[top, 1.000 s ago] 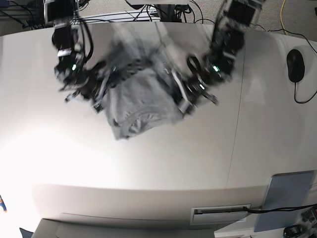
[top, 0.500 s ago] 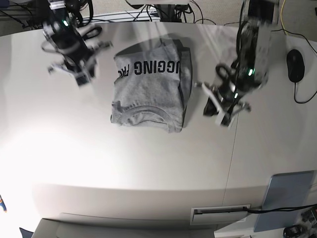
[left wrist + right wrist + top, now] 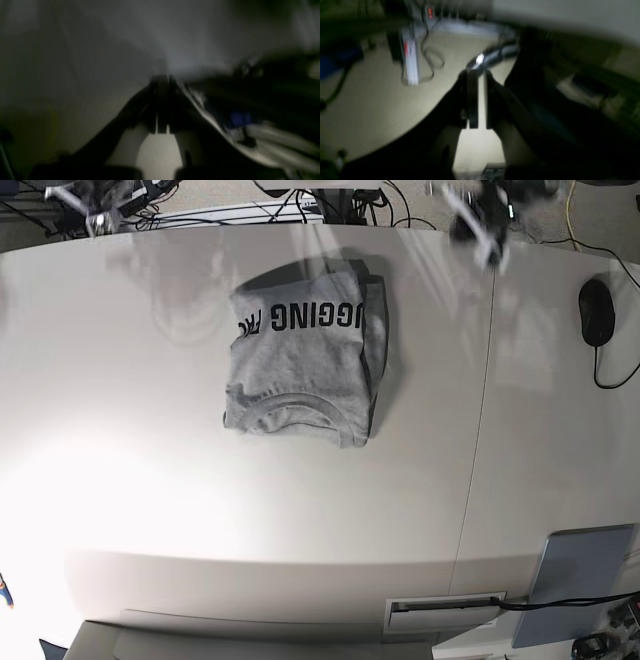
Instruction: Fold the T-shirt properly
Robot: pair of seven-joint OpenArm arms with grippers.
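Observation:
The heather-grey T-shirt (image 3: 305, 365) lies folded into a rectangle on the white table (image 3: 150, 480), with its ribbed collar toward the front and black lettering across the back part. Both arms are raised and blurred at the far edge, well away from the cloth. My left gripper (image 3: 478, 222) is at the back right. In the left wrist view the left gripper (image 3: 162, 77) is shut and empty. My right gripper (image 3: 88, 198) is at the back left. In the right wrist view the right gripper (image 3: 476, 72) shows only a thin slit, with nothing held.
A black mouse (image 3: 597, 311) with its cable sits at the right edge. A grey flat pad (image 3: 582, 580) lies at the front right. Cables (image 3: 330, 198) run behind the table, and a power strip (image 3: 410, 62) lies on the floor.
Both grippers have let go of the shirt and swung up and back to the table's far corners. The shirt now rests flat and folded.

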